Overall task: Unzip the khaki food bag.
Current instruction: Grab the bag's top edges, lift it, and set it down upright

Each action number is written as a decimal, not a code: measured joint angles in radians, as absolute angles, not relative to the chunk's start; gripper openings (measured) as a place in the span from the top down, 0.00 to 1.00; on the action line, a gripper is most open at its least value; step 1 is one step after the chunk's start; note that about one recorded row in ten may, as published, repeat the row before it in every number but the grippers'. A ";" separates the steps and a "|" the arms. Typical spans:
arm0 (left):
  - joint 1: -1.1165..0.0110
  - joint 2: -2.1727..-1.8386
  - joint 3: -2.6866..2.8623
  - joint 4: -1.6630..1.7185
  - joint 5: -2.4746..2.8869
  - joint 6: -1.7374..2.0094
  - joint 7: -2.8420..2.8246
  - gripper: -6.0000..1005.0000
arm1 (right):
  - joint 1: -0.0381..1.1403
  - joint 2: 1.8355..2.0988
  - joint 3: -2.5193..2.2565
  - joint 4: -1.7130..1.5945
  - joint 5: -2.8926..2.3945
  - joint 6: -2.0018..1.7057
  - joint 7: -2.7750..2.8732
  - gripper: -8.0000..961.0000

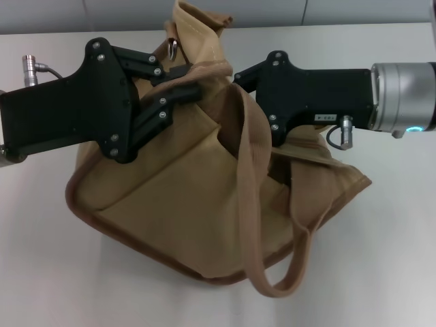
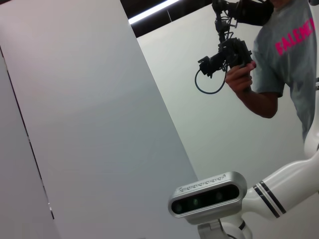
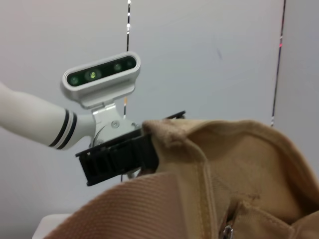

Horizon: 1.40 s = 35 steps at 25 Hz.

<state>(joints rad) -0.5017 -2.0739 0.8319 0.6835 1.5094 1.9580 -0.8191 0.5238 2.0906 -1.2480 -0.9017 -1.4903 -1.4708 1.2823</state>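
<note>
The khaki food bag (image 1: 184, 197) lies slumped on the white table (image 1: 381, 259), with one webbing handle (image 1: 286, 272) looping toward the front. A silver zipper pull (image 1: 172, 48) hangs near the bag's raised top. My left gripper (image 1: 185, 80) comes in from the left and is shut on a fold of the bag's upper fabric just below that pull. My right gripper (image 1: 238, 78) reaches in from the right to the bag's top rim, its tip buried in fabric. The right wrist view shows the bag's rim (image 3: 239, 164) with the left gripper (image 3: 119, 157) pressed on it.
The left wrist view points up at a wall, my right arm's wrist camera (image 2: 208, 194) and a person (image 2: 279, 55) holding a camera rig. Bare table surrounds the bag in the head view.
</note>
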 joint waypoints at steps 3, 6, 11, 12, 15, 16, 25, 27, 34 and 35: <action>-0.494 -2.073 0.833 0.685 1.494 1.959 -0.819 0.90 | 0.496 2.090 -1.244 -0.934 -1.484 -1.475 1.307 0.99; -0.492 -2.073 0.833 0.685 1.487 1.959 -0.819 0.90 | 0.487 2.087 -1.244 -0.949 -1.493 -1.478 1.336 0.99; -0.491 -2.072 0.831 0.685 1.482 1.955 -0.819 0.91 | 0.475 2.084 -1.237 -0.969 -1.588 -1.524 1.400 0.99; -0.491 -2.072 0.829 0.683 1.480 1.954 -0.819 0.91 | 0.475 2.084 -1.232 -0.970 -1.609 -1.541 1.415 0.99; -0.491 -2.072 0.826 0.679 1.477 1.948 -0.819 0.91 | 0.463 2.083 -1.194 -0.983 -1.647 -1.591 1.446 0.99; -0.491 -2.072 0.826 0.678 1.470 1.943 -0.819 0.91 | 0.452 2.083 -1.151 -0.997 -1.656 -1.640 1.460 0.99; -0.495 -2.074 0.827 0.676 1.452 1.936 -0.817 0.92 | 0.422 2.082 -0.998 -1.026 -1.670 -1.803 1.474 0.99; -0.496 -2.073 0.828 0.676 1.452 1.935 -0.817 0.92 | 0.412 2.083 -0.970 -1.033 -1.676 -1.817 1.474 0.99; -0.499 -2.072 0.833 0.676 1.452 1.934 -0.816 0.92 | 0.413 2.085 -0.943 -1.013 -1.628 -1.783 1.471 0.94; -0.499 -2.072 0.833 0.676 1.452 1.935 -0.816 0.92 | 0.417 2.086 -0.949 -1.011 -1.625 -1.775 1.471 0.94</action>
